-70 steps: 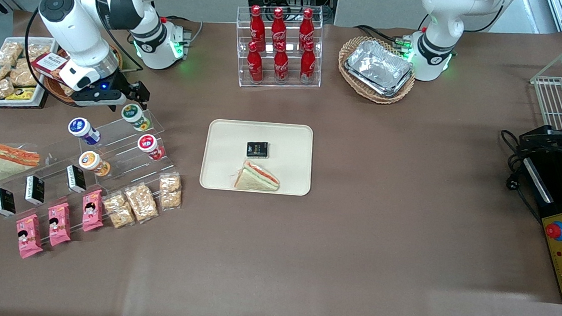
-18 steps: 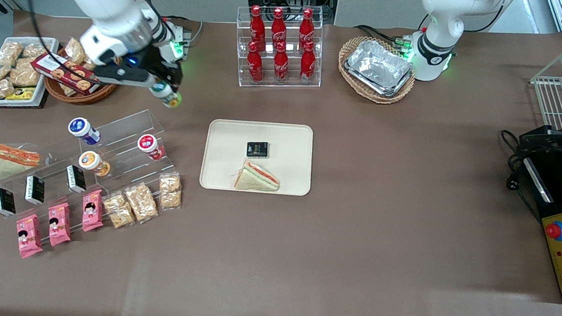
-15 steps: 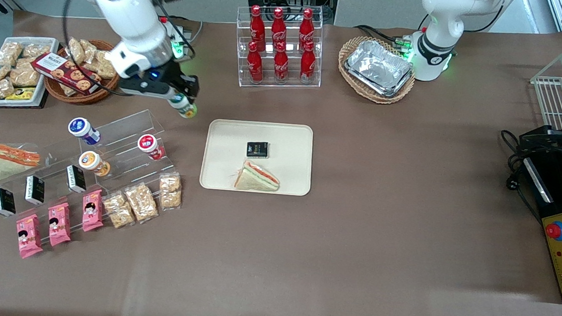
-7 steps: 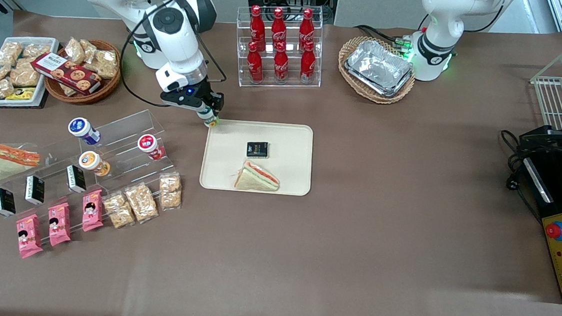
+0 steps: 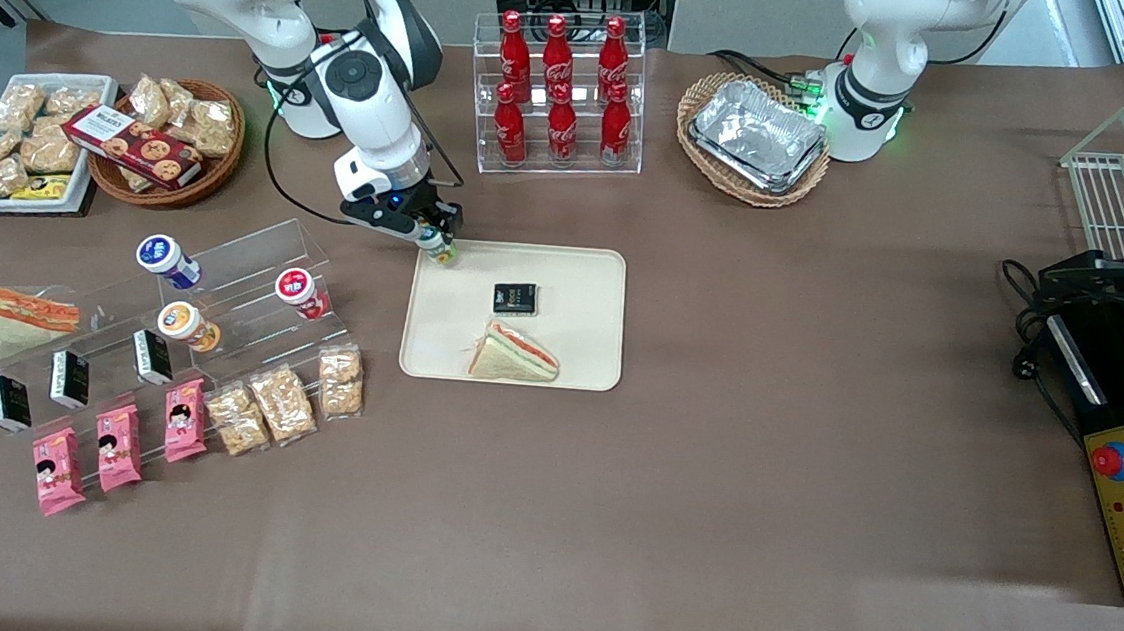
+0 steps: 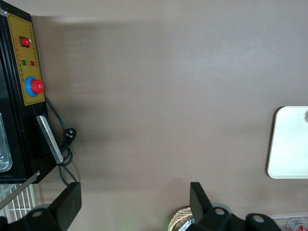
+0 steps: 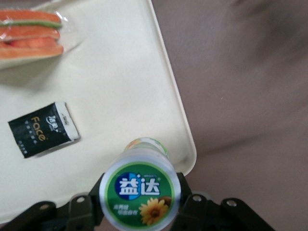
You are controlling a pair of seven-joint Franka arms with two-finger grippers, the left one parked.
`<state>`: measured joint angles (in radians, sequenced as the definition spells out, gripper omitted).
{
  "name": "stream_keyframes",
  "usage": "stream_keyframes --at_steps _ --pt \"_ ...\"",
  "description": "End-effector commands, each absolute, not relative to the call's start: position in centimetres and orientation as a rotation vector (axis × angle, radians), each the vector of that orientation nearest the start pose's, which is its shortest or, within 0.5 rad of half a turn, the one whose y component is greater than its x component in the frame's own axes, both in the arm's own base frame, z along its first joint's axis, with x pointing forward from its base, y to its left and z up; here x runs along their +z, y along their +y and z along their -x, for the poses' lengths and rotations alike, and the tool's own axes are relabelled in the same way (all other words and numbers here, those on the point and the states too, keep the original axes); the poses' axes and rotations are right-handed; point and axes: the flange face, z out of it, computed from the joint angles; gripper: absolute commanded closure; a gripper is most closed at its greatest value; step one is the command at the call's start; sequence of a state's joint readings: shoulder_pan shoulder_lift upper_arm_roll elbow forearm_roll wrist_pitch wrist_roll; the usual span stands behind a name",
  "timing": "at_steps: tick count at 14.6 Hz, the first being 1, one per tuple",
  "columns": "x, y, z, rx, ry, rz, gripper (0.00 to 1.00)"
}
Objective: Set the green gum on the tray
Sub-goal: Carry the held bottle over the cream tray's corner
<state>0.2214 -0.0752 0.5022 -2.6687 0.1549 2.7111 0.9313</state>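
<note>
My right gripper (image 5: 440,246) is shut on the green gum (image 5: 444,251), a small bottle with a green-and-white lid, held over the corner of the cream tray (image 5: 585,277) that lies farthest from the front camera and toward the working arm's end. In the right wrist view the gum's lid (image 7: 138,193) sits between the gripper's (image 7: 138,202) black fingers (image 7: 79,211), above the tray's corner (image 7: 185,144). On the tray lie a black sachet (image 5: 514,298) and a wrapped sandwich (image 5: 516,352); both also show in the wrist view: the sachet (image 7: 43,129) and the sandwich (image 7: 30,36).
A clear stepped rack (image 5: 255,261) holds blue-lidded (image 5: 166,259), red-lidded (image 5: 300,292) and orange-lidded (image 5: 186,324) bottles toward the working arm's end. A cola bottle rack (image 5: 559,95), a snack basket (image 5: 160,138) and a foil-tray basket (image 5: 756,140) stand farther from the front camera.
The gripper took the green gum off the rack's top step, lifted it and carried it toward the tray. In the last half second it moved on over the tray's corner.
</note>
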Motion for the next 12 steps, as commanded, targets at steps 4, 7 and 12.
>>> stream_keyframes --at_steps 4,7,12 --pt "23.9 29.0 -31.5 -0.027 0.55 2.961 0.58" --pt "23.1 29.0 -31.5 -0.005 0.553 2.963 0.58" --pt "21.9 28.8 -31.7 0.001 0.551 2.955 0.57"
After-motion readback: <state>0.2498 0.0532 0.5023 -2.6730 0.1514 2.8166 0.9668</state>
